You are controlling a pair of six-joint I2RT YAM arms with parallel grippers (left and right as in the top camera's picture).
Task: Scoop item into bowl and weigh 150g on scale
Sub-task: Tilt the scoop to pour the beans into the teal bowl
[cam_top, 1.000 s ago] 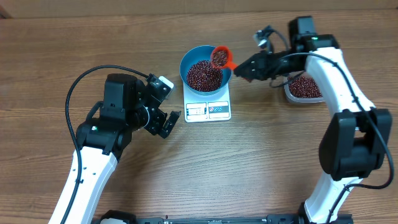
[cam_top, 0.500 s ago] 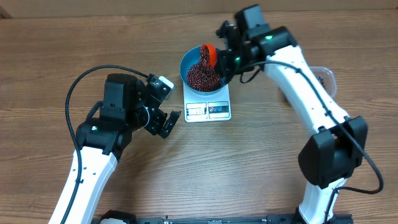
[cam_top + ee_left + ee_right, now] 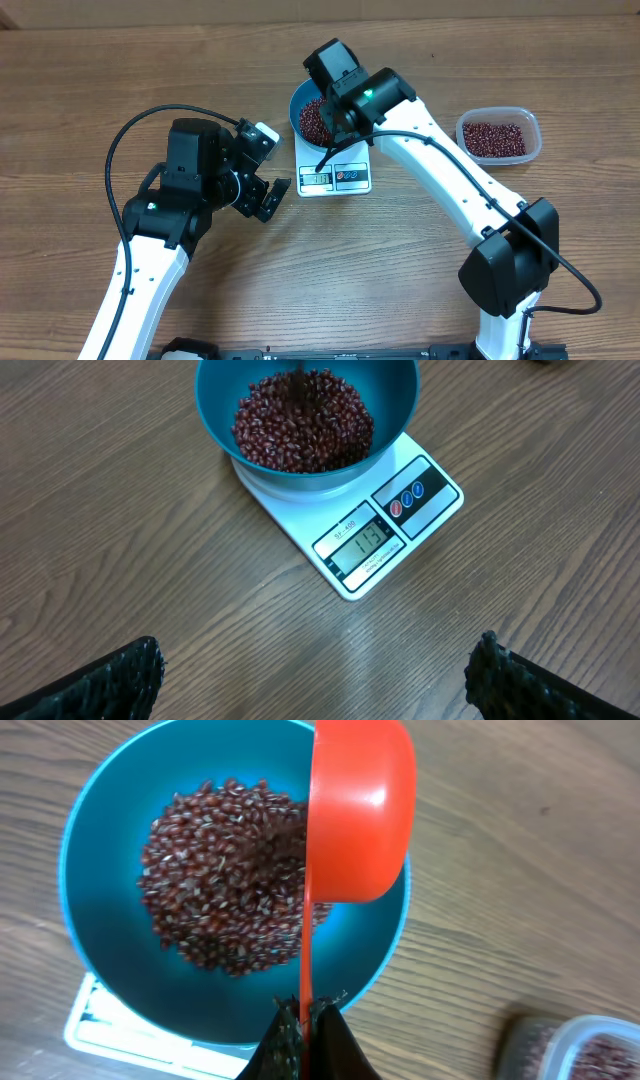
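My right arm has swung left from the gap between bowl and tub and now hangs over the bowl, with the scoop turned on its side; my left arm has not stirred.

Nearest me, the table (image 3: 400, 270) lies bare between my two arms, with wide free room right up to the near edge of the scale (image 3: 300, 525). My left gripper (image 3: 310, 680) hovers there with its jaws spread wide and nothing between them, just left of the scale's near corner and clear of it. The scale's display reads 113, and that edge sticks out from under the bowl toward me.

The bowl (image 3: 100, 980) sits on the far part of the scale, its rim overhanging the plate. The beans (image 3: 220, 880) are heaped inside it, well below the rim. My right gripper (image 3: 305, 1020) is clamped tight on the thin handle of the scoop (image 3: 360, 810), which hangs tipped on its side over the bowl's edge, a blur of beans beneath it.

Farther right, well apart from the scale, the tub (image 3: 500, 111) holds more beans, with bare wood all round it.
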